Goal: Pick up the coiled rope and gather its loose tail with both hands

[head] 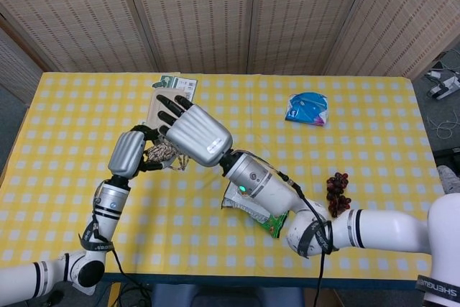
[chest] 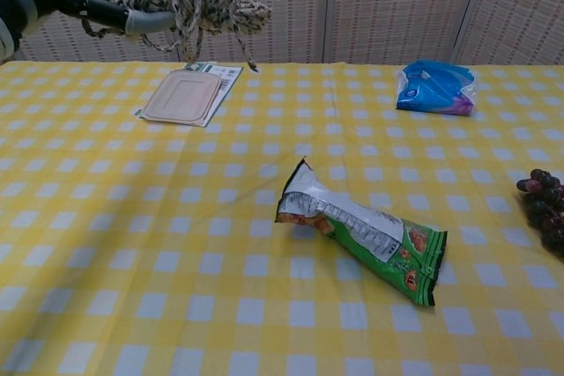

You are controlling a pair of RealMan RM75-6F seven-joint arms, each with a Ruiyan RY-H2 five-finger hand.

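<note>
Nearest the robot, on the yellow checked bench (chest: 132, 244), lies a green snack bag (chest: 366, 235), flat on its side with its torn white end toward the middle of the cloth; in the head view the right forearm passes above it. At the right edge sits a bunch of dark grapes (chest: 545, 209), well apart from the bag. Above the bench's left half the left robot hand (head: 131, 153) is raised, its dark fingers clamped around the coiled rope (chest: 189, 2), which hangs clear of the cloth as a speckled bundle lying roughly level. A short loose tail (chest: 242, 46) drops from the bundle's right part and ends in the air above the bench. The right robot hand (head: 194, 131) is just beside the coil in the head view, its back to the camera and its fingers stretched out and apart toward the far edge; whether its underside touches or pinches the rope I cannot tell, since the palm hides that side. Farther back, a flat tan packet (chest: 183, 98) on a printed card lies below the held rope, and a blue pouch (chest: 434, 88) rests near the far right.
</note>
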